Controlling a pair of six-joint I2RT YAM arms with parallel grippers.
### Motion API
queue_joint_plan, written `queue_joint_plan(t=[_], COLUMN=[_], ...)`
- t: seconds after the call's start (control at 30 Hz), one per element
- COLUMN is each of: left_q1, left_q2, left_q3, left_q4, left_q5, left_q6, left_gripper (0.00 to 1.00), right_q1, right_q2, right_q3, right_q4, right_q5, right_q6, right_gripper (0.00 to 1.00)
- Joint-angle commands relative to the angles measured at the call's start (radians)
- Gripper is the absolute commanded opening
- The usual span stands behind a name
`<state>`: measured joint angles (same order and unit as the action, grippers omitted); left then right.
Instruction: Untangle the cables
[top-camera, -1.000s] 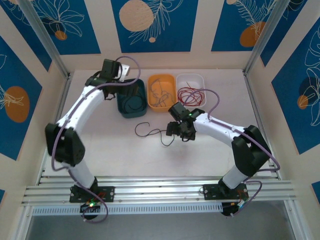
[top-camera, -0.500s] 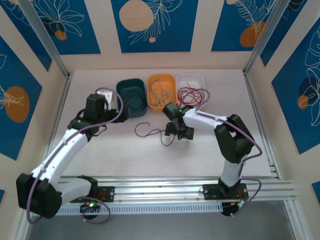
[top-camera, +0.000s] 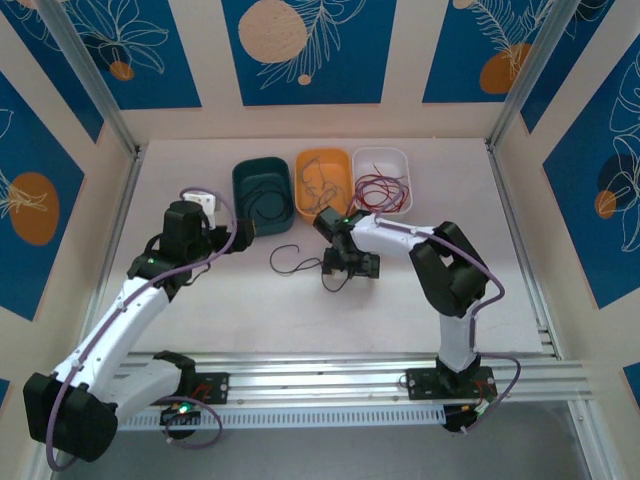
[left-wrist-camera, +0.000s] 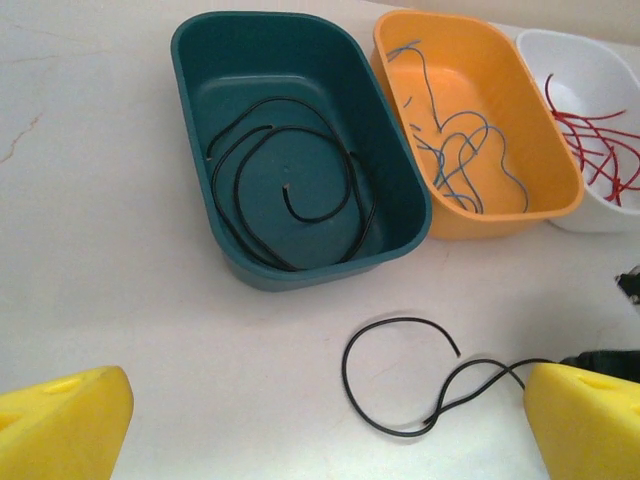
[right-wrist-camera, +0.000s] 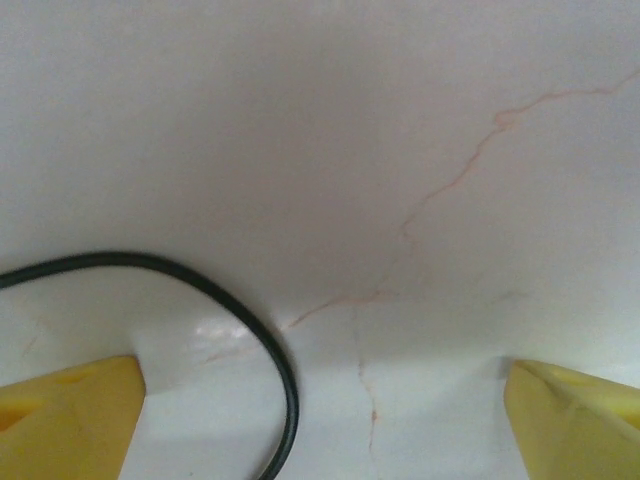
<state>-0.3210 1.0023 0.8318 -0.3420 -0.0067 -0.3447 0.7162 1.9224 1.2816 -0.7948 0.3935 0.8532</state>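
Note:
One black cable (top-camera: 298, 262) lies loose on the table in a loop in front of the bins, and its loop (left-wrist-camera: 392, 378) shows in the left wrist view. My right gripper (top-camera: 342, 272) hangs low over its right end, open, with the cable's curve (right-wrist-camera: 240, 300) on the table between the yellow fingers and nothing gripped. My left gripper (top-camera: 240, 236) is open to the left of the cable, its fingertips (left-wrist-camera: 70, 420) wide apart. A coiled black cable (left-wrist-camera: 290, 180) lies in the teal bin (left-wrist-camera: 270, 18). Blue-grey cables (left-wrist-camera: 465, 150) lie in the orange bin (left-wrist-camera: 530, 130), red cables (left-wrist-camera: 600, 140) in the white bin (left-wrist-camera: 580, 70).
Teal bin (top-camera: 240, 190), orange bin (top-camera: 322, 153) and white bin (top-camera: 380, 151) stand in a row at the back of the table. Patterned walls and metal posts close in the sides. An aluminium rail (top-camera: 320, 380) runs along the near edge.
My left arm has pulled back from over the teal bin toward the near left. My right gripper has slid left along the black cable, down close to the table.

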Motion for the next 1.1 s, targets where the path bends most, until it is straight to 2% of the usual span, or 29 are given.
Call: queue_joint_plan(t=[0.0, 0.1, 0.17, 0.3, 0.4, 0.5, 0.57, 0.83, 1.07], left_q1=[-0.006, -0.008, -0.011, -0.034, -0.078, -0.141, -0.186, -0.312, -0.333], left_q2=[0.014, 0.017, 0.021, 0.041, 0.072, 0.136, 0.193, 0.466, 0.607], left_q3=[-0.01, -0.017, -0.021, -0.027, -0.034, -0.037, -0.037, 0.026, 0.101], left_q4=[0.026, 0.031, 0.029, 0.002, -0.013, -0.025, -0.019, 0.038, 0.111], left_q5=[0.028, 0.045, 0.046, 0.042, 0.029, -0.004, -0.03, -0.044, -0.052], left_q6=[-0.038, -0.048, -0.058, -0.066, -0.063, -0.056, -0.044, 0.059, 0.1], left_gripper=[1.0, 1.0, 1.0, 1.0, 0.98, 0.92, 0.89, 0.83, 0.8], right_q1=[0.038, 0.049, 0.049, 0.037, 0.021, -0.006, -0.028, -0.084, -0.085], right_q2=[-0.023, -0.042, -0.052, -0.06, -0.054, -0.054, -0.061, -0.095, -0.091], right_q3=[-0.037, -0.077, -0.106, -0.134, -0.136, -0.14, -0.143, -0.149, -0.156], right_q4=[-0.073, -0.076, -0.06, -0.05, -0.063, -0.072, -0.074, -0.026, -0.022], right_q5=[-0.046, -0.057, -0.081, -0.128, -0.147, -0.146, -0.147, -0.245, -0.251], right_q6=[-0.046, -0.066, -0.097, -0.176, -0.218, -0.248, -0.264, -0.291, -0.28], right_gripper=[0.94, 0.93, 0.89, 0.71, 0.62, 0.38, 0.3, 0.28, 0.27])
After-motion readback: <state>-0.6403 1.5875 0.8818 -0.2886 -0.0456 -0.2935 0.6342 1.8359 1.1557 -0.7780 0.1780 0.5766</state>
